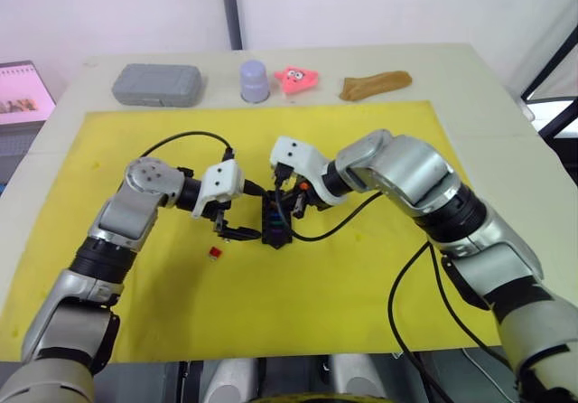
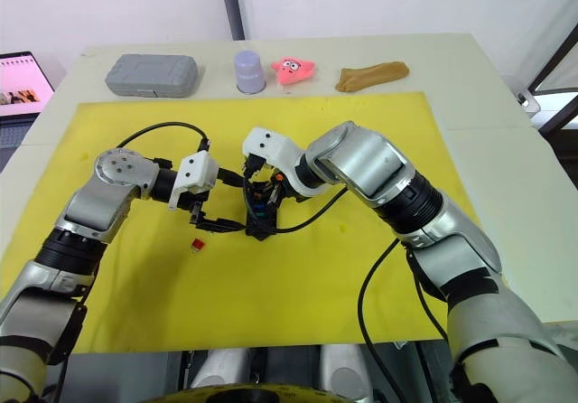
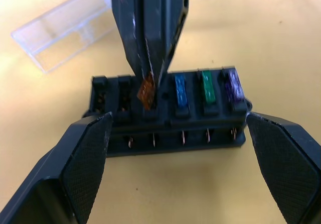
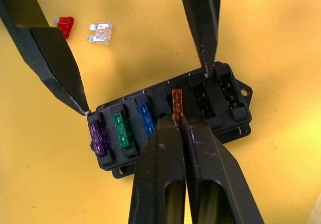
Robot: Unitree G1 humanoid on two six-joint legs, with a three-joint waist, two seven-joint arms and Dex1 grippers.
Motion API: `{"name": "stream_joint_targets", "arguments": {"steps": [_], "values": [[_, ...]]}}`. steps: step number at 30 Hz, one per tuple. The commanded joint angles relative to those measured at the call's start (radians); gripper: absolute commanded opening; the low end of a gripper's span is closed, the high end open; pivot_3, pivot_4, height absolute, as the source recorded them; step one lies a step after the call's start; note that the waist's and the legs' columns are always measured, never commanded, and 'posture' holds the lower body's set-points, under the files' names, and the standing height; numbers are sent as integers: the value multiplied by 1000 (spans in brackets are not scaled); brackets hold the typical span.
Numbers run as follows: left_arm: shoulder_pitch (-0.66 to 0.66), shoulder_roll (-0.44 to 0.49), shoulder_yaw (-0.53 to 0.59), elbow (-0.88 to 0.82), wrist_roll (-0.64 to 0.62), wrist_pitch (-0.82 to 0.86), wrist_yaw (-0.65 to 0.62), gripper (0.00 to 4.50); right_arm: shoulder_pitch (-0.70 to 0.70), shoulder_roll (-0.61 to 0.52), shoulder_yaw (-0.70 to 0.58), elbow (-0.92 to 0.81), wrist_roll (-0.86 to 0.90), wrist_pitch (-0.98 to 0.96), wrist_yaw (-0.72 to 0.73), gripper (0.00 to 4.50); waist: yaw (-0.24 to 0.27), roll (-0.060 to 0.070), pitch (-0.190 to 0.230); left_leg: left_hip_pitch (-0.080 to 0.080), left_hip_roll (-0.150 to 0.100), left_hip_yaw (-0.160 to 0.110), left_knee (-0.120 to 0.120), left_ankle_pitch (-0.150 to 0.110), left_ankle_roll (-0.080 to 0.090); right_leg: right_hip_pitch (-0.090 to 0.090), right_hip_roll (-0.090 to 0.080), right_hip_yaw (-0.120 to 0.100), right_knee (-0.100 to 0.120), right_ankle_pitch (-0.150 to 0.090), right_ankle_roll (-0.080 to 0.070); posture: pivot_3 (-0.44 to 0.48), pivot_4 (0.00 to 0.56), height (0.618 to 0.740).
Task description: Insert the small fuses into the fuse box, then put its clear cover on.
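The black fuse box [image 4: 165,128] lies mid-mat, with purple [image 4: 98,137], green [image 4: 122,128] and blue [image 4: 145,119] small fuses seated in one row. My right gripper [image 4: 178,121] is shut on an orange fuse [image 4: 176,101], held upright at the slot beside the blue one. Spread open, my left gripper [image 3: 178,121] has one fingertip at each end of the box; whether they press on it I cannot tell. On the mat to my left of the box lie a red fuse [image 4: 65,25] and a pale one [image 4: 100,32]. The clear cover [image 3: 65,25] rests on the mat beyond the box.
Along the table's back edge beyond the yellow mat [image 1: 361,285] stand a grey case [image 1: 156,84], a lavender cup [image 1: 254,80], a pink star toy [image 1: 296,79] and a brown object [image 1: 375,84]. Black cables [image 1: 312,231] loop beside the box. A laptop screen [image 1: 23,91] sits far left.
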State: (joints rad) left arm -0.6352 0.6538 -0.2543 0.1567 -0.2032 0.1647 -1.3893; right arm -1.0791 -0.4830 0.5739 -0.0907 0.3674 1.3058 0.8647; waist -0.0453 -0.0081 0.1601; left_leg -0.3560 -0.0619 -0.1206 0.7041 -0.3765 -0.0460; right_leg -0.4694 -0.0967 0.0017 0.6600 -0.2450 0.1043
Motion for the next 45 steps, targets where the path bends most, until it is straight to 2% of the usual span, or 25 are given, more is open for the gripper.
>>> {"name": "stream_joint_targets", "arguments": {"steps": [1,22,26,33,38,45], "values": [[-1,-7,-7,5,14,-18,1,4427,-29,-2,-33,-43,12,2,1,0,0,0,0,0,0,0,0,0,0,0,0,0,0,0,0,0,150,740],[-1,-12,-2,10,20,-23,-3,4427,-29,-2,-33,-44,13,3,1,0,0,0,0,0,0,0,0,0,0,0,0,-1,0,0,0,0,150,740],[-22,-19,-51,42,53,-30,-35,4427,-81,-10,-77,-38,33,9,20,0,1,0,0,0,0,0,1,0,0,0,0,-1,0,0,0,0,150,740],[-31,-28,-61,65,68,-47,-47,4427,-93,-7,-98,-25,46,17,16,0,2,0,0,1,0,-2,1,0,0,2,-1,-3,0,0,0,0,150,740],[-45,-32,-46,66,56,-38,-46,4427,-87,-28,-59,-42,27,-6,13,0,3,0,0,1,-1,-2,1,0,0,2,-1,-3,0,0,0,0,150,740],[-60,8,28,16,8,9,-33,4427,-94,-54,13,-72,3,-53,37,0,1,0,0,0,-1,-3,2,0,0,2,-1,-3,0,0,0,0,150,740]]}}
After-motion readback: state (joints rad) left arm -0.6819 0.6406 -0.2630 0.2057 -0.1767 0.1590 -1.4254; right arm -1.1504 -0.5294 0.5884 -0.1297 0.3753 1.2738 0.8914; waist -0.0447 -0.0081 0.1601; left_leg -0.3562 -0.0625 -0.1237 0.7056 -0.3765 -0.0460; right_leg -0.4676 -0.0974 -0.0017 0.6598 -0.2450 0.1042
